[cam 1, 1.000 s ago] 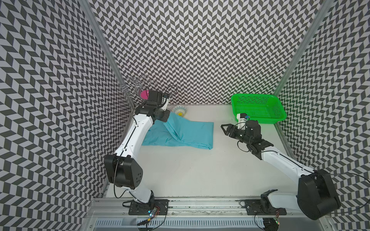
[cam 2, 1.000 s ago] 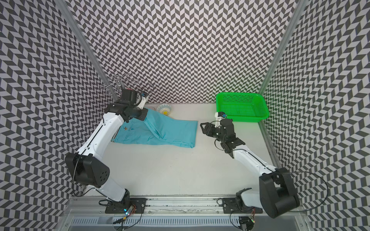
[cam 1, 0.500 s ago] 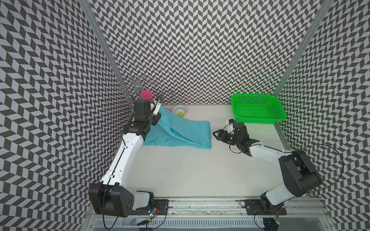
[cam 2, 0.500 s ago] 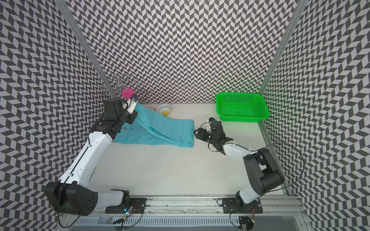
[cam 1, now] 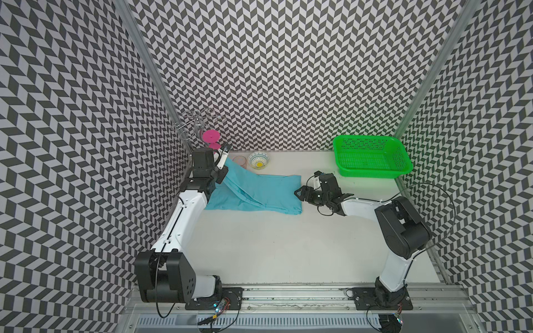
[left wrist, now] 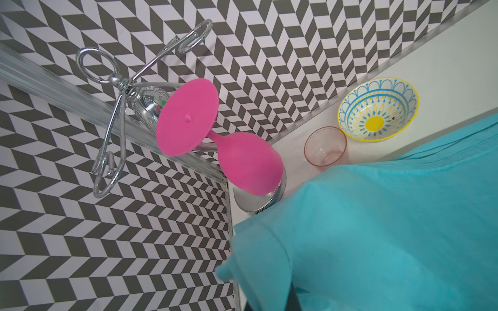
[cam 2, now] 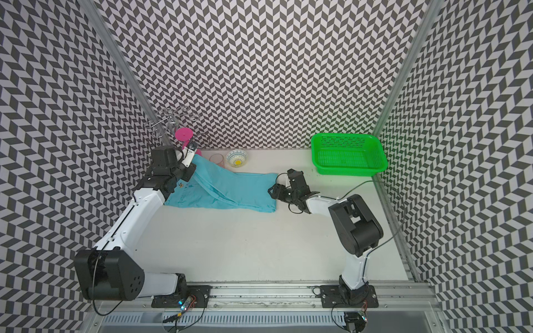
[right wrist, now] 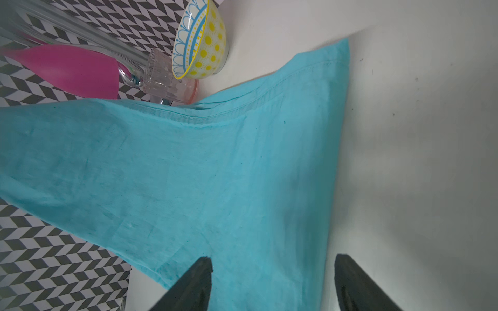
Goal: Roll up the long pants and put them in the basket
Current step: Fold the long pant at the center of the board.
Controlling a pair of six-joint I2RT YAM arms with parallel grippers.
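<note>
lying folded, turquoise long pants (cam 1: 259, 191), end pinched up by left gripper (cam 1: 222, 158).

White desk (cam 1: 274, 245) with turquoise pants (cam 1: 268, 190) lying folded at mid-rear, one corner raised off the surface. Just behind them stand a patterned bowl (cam 1: 259, 160) and a pink glass (cam 1: 240, 160). A green basket (cam 1: 372, 172) occupies the far right corner, a chrome rack (cam 1: 199, 127) the far left.

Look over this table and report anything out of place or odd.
The pants are not lying flat: the shut left tool holds one end up off the table, right beside the clear cup. The open right tool straddles the opposite edge. Nothing looks spilled or broken.
</note>
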